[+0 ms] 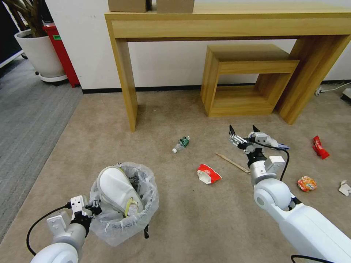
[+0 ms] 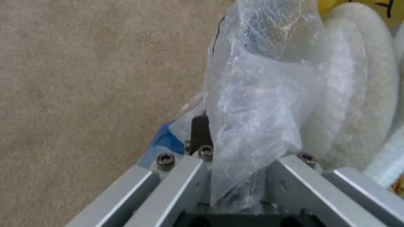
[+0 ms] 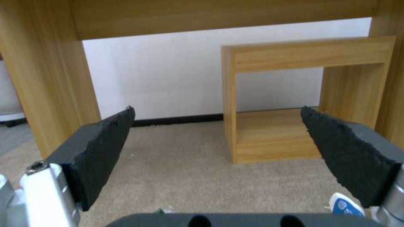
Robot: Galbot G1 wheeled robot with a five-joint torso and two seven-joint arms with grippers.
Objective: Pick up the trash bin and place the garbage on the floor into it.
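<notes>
The trash bin (image 1: 124, 199), lined with a crinkled clear bag, stands low at the front left with a white padded item inside. My left gripper (image 1: 92, 210) is shut on its near rim; in the left wrist view the bag (image 2: 261, 104) is bunched between the fingers. My right gripper (image 1: 244, 132) hangs open above the carpet floor (image 1: 175, 219), its dark pads (image 3: 101, 148) wide apart with nothing between them. Garbage lies scattered: a green-labelled bottle (image 1: 181, 143), a red-white wrapper (image 1: 207, 174), a wooden stick (image 1: 232, 162), a blue-white cup (image 3: 343, 205) beside the right gripper, a red wrapper (image 1: 320, 147), an orange wrapper (image 1: 306, 183) and a tissue (image 1: 344, 188).
A tall wooden console table (image 1: 124, 73) stands against the wall, with a low wooden stool (image 1: 248, 62) under it. A white planter (image 1: 38, 51) and a red cabinet (image 1: 62, 51) stand at the far left beside grey ribbed carpet (image 1: 25, 120). A cable (image 1: 332, 87) runs along the right wall.
</notes>
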